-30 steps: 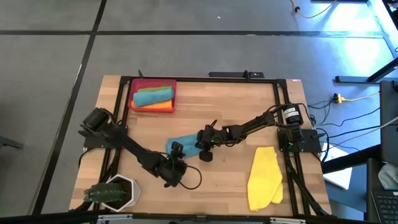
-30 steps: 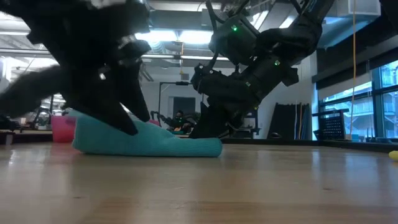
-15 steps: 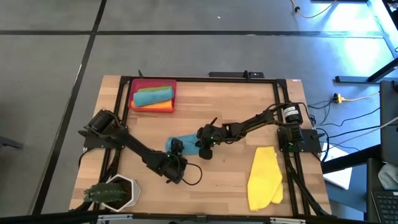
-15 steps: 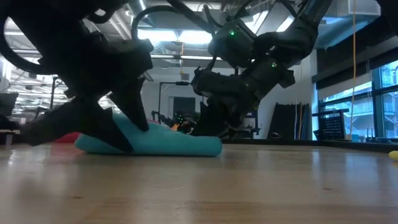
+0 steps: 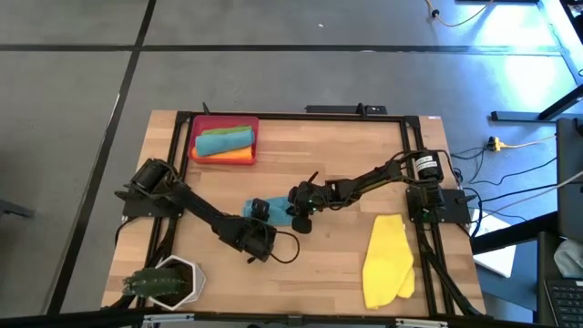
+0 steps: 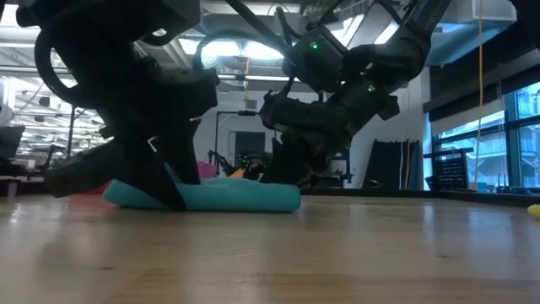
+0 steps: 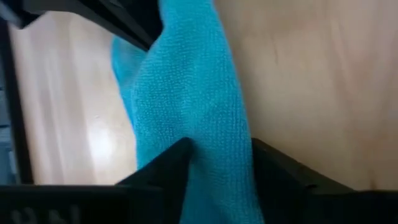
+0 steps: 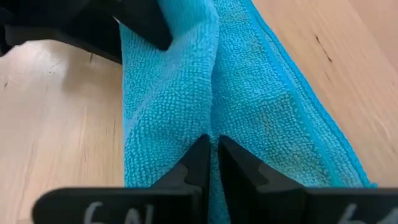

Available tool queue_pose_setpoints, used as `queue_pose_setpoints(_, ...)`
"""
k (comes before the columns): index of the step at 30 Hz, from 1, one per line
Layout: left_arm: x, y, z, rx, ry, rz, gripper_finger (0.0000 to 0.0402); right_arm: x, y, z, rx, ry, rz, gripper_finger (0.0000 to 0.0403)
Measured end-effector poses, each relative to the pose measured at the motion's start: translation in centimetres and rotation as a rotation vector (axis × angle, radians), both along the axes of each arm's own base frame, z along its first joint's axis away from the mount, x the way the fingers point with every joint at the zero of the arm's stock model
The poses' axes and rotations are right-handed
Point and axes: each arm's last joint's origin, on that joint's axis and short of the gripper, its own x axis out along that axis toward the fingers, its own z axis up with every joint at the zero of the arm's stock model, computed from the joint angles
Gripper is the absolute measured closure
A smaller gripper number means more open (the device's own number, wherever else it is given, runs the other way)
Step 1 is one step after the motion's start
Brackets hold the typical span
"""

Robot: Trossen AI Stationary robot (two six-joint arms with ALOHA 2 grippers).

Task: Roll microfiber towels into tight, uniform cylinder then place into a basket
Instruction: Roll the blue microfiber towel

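I have both grippers on the teal-blue towel (image 5: pixel 276 211) lying near the middle of the table (image 5: pixel 346 264): my left gripper (image 7: pixel 214 163) is closing around one end of its roll, and my right gripper (image 8: pixel 214 163) is pinched onto a fold at the other end. The red basket (image 5: pixel 202 126) sits at the table's far left corner with a rolled teal towel (image 5: pixel 223 140) and an orange towel (image 5: pixel 232 156) inside. The yellow towel (image 5: pixel 389 260) lies loose by the near right corner.

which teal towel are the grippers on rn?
The teal towel mid-table, between the left gripper and right gripper. The other teal towel lies rolled in the red basket.
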Motion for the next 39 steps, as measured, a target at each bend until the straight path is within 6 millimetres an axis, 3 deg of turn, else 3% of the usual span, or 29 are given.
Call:
queue_pose_setpoints(9,-0.3,-0.2,-0.1,-0.089,0.024,0.040,0.0391,-0.3,0.3,1.2,-0.056,-0.012,0.064,0.0365)
queue_pose_setpoints(18,-0.5,-0.4,-0.1,-0.131,0.011,0.075,0.0400,-1.4,1.9,5.0,-0.247,-0.045,0.157,0.0365)
queue_pose_setpoints(25,-0.4,-0.4,0.5,-0.234,0.018,0.081,0.0401,-2.1,5.0,5.5,-0.323,-0.060,0.301,0.0357)
queue_pose_setpoints(28,-0.4,-0.1,1.3,-0.324,0.026,0.081,0.0401,-2.4,6.3,5.5,-0.328,-0.068,0.343,0.0325)
queue_pose_setpoints(32,-0.1,0.4,2.4,-0.413,0.010,0.081,0.0401,-2.6,8.0,5.7,-0.358,-0.110,0.353,0.0253)
queue_pose_setpoints(39,0.3,1.5,1.9,-0.493,-0.004,0.090,0.0401,-2.2,9.7,4.0,-0.447,-0.143,0.325,0.0145)
